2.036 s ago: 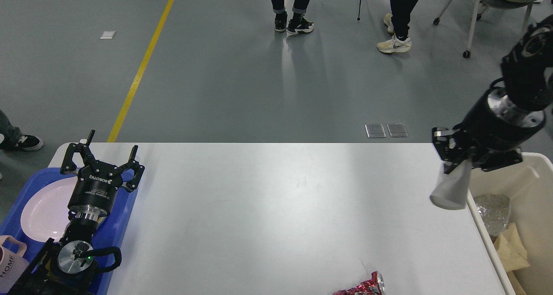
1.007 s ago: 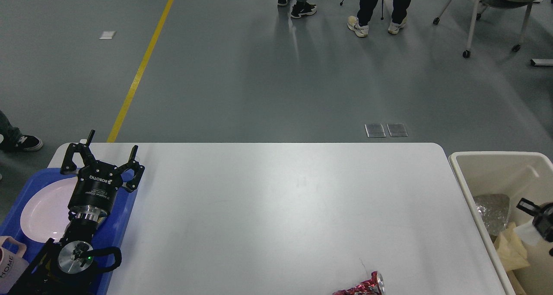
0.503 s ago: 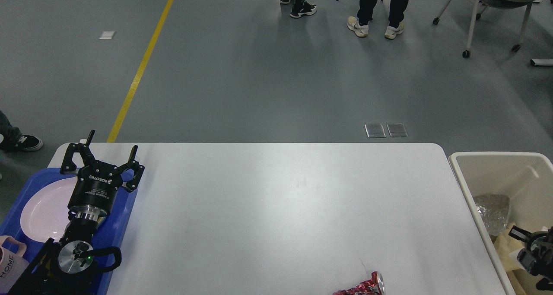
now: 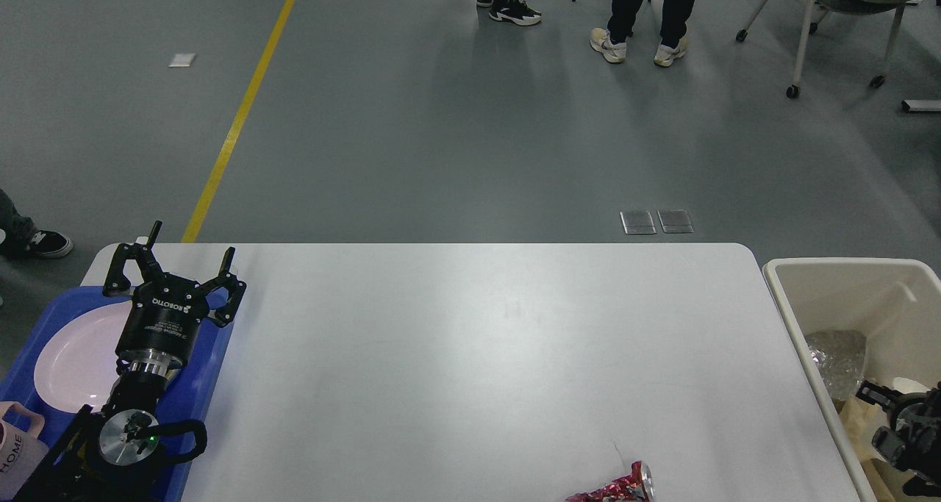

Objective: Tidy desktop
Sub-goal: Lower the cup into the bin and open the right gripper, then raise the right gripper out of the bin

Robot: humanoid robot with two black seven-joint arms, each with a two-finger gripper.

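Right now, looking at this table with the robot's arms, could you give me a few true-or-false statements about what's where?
1. The left gripper is open, above the blue tray. True.
2. A pink plate lies in the blue tray. True.
3. The crumpled red wrapper lies inside the cream bin. False: it lies on the desktop, at the near edge.
4. The left gripper holds a cup. False: nothing is between its fingers.
5. The cream bin stands at the left of the desktop. False: at the right.

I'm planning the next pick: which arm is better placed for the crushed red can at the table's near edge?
Probably the right: its gripper is over the bin, nearer the can than the left gripper, over the blue tray.
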